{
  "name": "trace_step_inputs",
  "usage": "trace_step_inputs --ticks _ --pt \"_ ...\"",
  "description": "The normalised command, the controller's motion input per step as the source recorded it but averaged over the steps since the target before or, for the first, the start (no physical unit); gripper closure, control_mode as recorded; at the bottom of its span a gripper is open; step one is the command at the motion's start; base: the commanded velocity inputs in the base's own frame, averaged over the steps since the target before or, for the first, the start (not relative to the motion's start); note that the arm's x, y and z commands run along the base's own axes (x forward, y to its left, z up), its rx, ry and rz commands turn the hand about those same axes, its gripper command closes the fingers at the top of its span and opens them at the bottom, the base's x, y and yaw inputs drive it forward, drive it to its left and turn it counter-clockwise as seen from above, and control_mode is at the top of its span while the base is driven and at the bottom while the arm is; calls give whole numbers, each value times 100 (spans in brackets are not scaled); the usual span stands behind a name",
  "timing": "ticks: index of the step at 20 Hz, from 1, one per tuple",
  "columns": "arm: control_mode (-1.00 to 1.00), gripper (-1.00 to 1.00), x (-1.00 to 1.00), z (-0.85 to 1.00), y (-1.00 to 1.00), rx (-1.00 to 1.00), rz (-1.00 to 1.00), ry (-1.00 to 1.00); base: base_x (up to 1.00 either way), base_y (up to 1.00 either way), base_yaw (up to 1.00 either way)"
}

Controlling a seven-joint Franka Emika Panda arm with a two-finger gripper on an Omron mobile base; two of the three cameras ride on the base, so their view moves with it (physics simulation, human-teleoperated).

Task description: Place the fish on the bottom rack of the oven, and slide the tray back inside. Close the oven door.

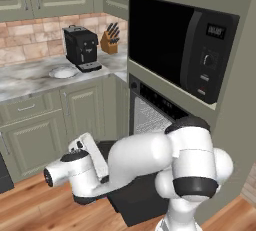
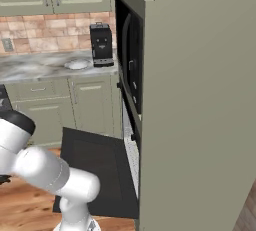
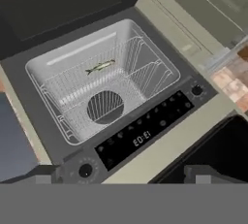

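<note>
Inside the oven (image 3: 58, 136), the fish (image 3: 100, 66) lies on the bottom rack (image 3: 72, 89).

Oven door (image 1: 137, 202) partly behind the arm, microwave (image 2: 131, 50) edge-on.

White arm (image 1: 150, 160) rises from the lower right of the left base view, folds at a bulky dark-banded joint, then runs left and low; forearm roughly level, ending in a dark-capped wrist section pointing left. A slim white link angles up behind that wrist. In the right base view the same arm (image 2: 47, 172) comes up from the bottom left, bends and leads off the left edge. Gripper (image 3: 124, 173) seen in the hand view: two dark finger tips (image 3: 46, 174) at the bottom, standing far apart, jaws spread wide, nothing between them. Hand camera rolled relative to the room.
</note>
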Motion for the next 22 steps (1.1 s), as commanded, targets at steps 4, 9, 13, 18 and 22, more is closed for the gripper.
trace_step_inputs --ticks 4,9,13,18,22 --pt "-100 -100 -43 -61 95 -38 0 0 0 0 0" --pt "-100 -100 -14 -62 87 -34 0 3 0 0 0" --pt "-100 -100 26 -62 45 -22 -4 17 0 0 0" --pt "-100 -100 26 -54 25 -19 -5 20 0 0 0" --pt "-100 -100 0 -13 0 -9 -1 4 0 0 0"
